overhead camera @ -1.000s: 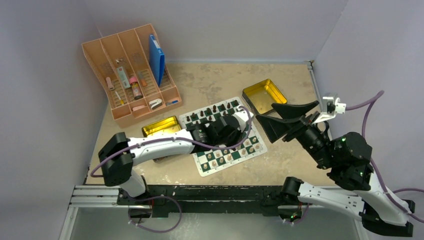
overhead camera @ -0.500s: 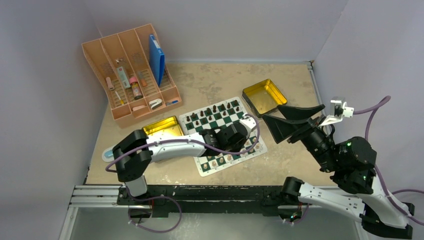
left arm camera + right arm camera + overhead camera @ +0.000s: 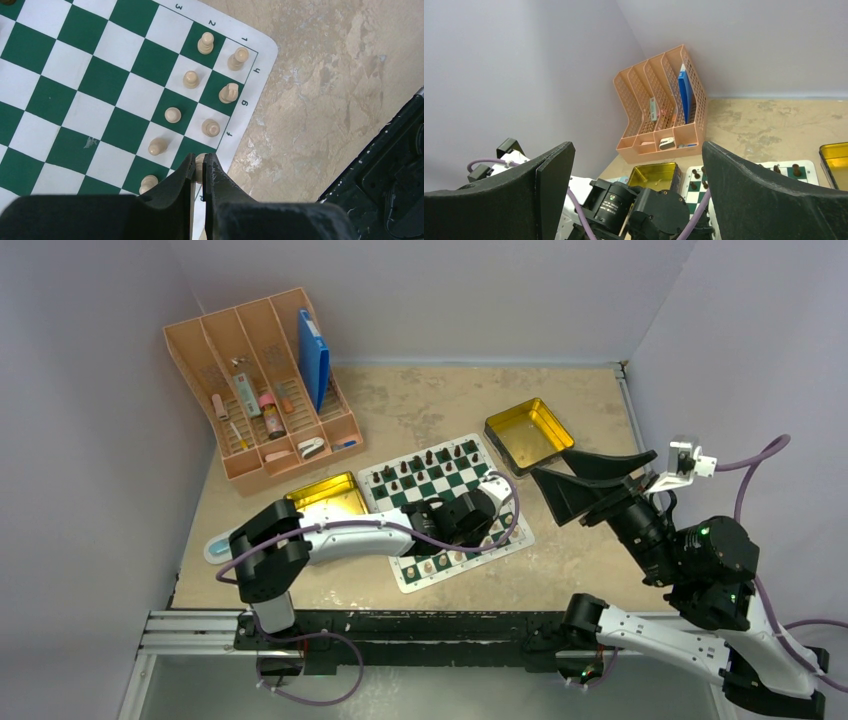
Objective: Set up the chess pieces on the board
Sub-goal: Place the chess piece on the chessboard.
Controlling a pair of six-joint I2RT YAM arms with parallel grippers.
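Left claw point(image 3: 199, 169) pinching chessman point(image 3: 200, 161), beige table point(image 3: 320, 100), lilac walls point(image 3: 450, 290)

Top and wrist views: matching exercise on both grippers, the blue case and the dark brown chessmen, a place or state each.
1 left gripper
2 right gripper
3 flat blue plastic case
4 small dark brown chessmen

A open, empty
B far rows of the green-and-white chess mat
C shut on a light tan chessman
D rightmost slot of the salmon plastic rack

Pairs: 1-C, 2-A, 3-D, 4-B
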